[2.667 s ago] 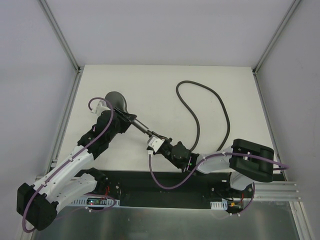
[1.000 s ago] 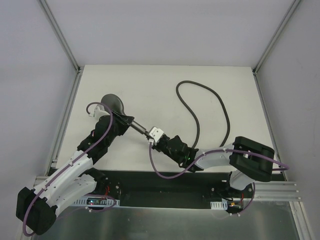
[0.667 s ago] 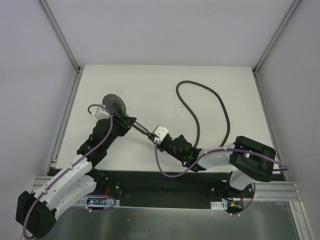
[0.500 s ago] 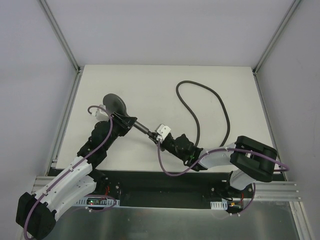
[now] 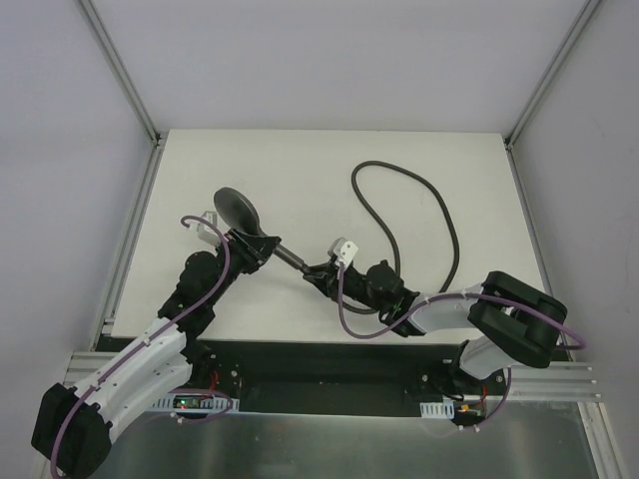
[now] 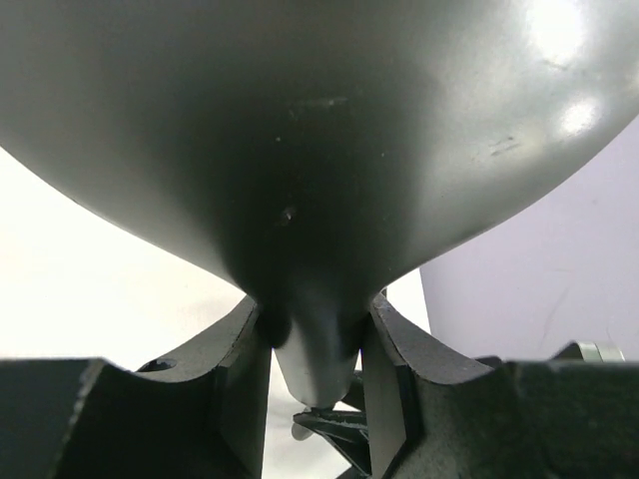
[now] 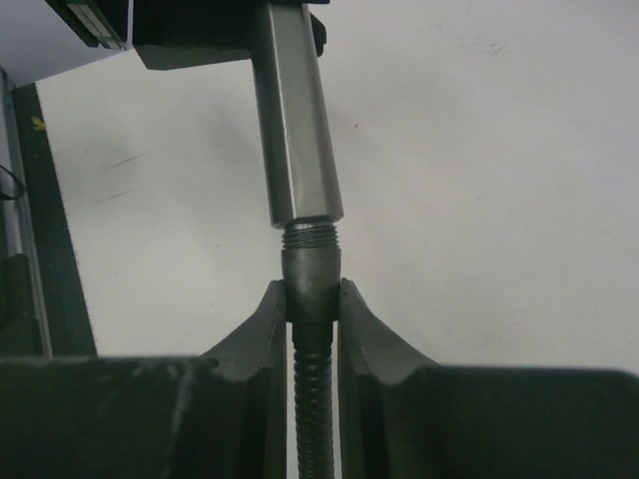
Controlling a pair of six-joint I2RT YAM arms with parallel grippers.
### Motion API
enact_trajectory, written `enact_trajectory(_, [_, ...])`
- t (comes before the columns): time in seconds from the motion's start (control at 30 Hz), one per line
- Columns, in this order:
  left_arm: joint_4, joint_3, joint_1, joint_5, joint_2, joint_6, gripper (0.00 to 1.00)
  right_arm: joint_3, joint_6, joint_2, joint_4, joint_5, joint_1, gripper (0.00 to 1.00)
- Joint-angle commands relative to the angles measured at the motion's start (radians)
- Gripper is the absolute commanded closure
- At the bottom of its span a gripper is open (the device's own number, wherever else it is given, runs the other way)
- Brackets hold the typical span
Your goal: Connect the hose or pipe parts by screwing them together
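While left jaws clamp the stiff shower head (image 6: 300, 150), right jaws pinch the end fitting (image 7: 311, 276). Grip there: hose (image 5: 455, 244) looks floppy.

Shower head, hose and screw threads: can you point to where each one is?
shower head (image 5: 237, 208), top view, on its round head.
hose (image 5: 443, 213), top view, on the far curve of its loop.
screw threads (image 7: 311, 235), right wrist view, on the ridged ring itself.
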Motion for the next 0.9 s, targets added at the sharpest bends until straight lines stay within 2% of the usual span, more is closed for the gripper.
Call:
enact_trajectory(0.0, [0.093, -0.037, -0.034, 0.282, -0.004, 0.034, 1.0, 0.02, 0.167, -0.062, 0.314, -0.156, -0.081, 0.99])
enact_trajectory(0.27, [0.216, -0.046, -0.034, 0.373, 0.039, 0.029, 1.0, 0.023, 0.355, -0.008, 0.418, -0.346, -0.15, 0.99])
enact_trajectory(0.87, [0.328, -0.057, -0.034, 0.476, 0.071, 0.098, 1.0, 0.115, 0.526, 0.038, 0.419, -0.742, -0.254, 0.99])
